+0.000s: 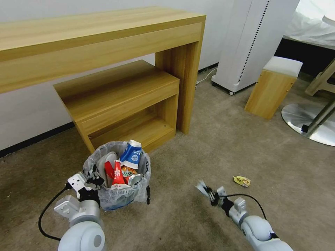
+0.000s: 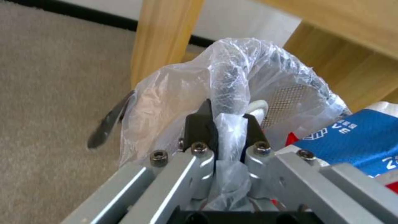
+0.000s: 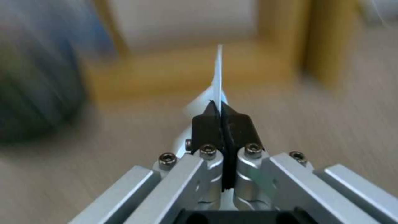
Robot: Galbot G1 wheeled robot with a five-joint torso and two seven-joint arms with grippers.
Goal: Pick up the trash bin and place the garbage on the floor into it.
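While the trash bin [image 1: 117, 174] is held by the left gripper [image 1: 91, 181], whose fingers [image 2: 202, 126] are clamped on the bag-covered rim, a thin pale scrap of litter [image 1: 201, 187] is pinched between the closed fingers [image 3: 207, 123] of the right gripper [image 1: 210, 194], low over the floor [image 1: 244, 146] and well apart from the bin. The step in hand is judged to be the carrying of that scrap toward the bin, which already holds a blue-white cup [image 1: 132, 156], a red-white cup [image 1: 118, 174], a crushed can [image 1: 134, 179] and what looks like a white slipper [image 1: 104, 163]. A sideways move of the right gripper to a spot above the bin's mouth is called for next, with release only once the scrap is over the opening; the pile stands high, so little room is left. A yellow wrapper [image 1: 242, 180] is seen lying on the carpet beyond the right gripper, so the task is judged unfinished. Whether the bin is lifted or resting on the carpet cannot be told. The scrap is seen edge-on in the right wrist view, so its kind cannot be made out, and the surroundings there are blurred. Deeper contents of the bin are hidden.
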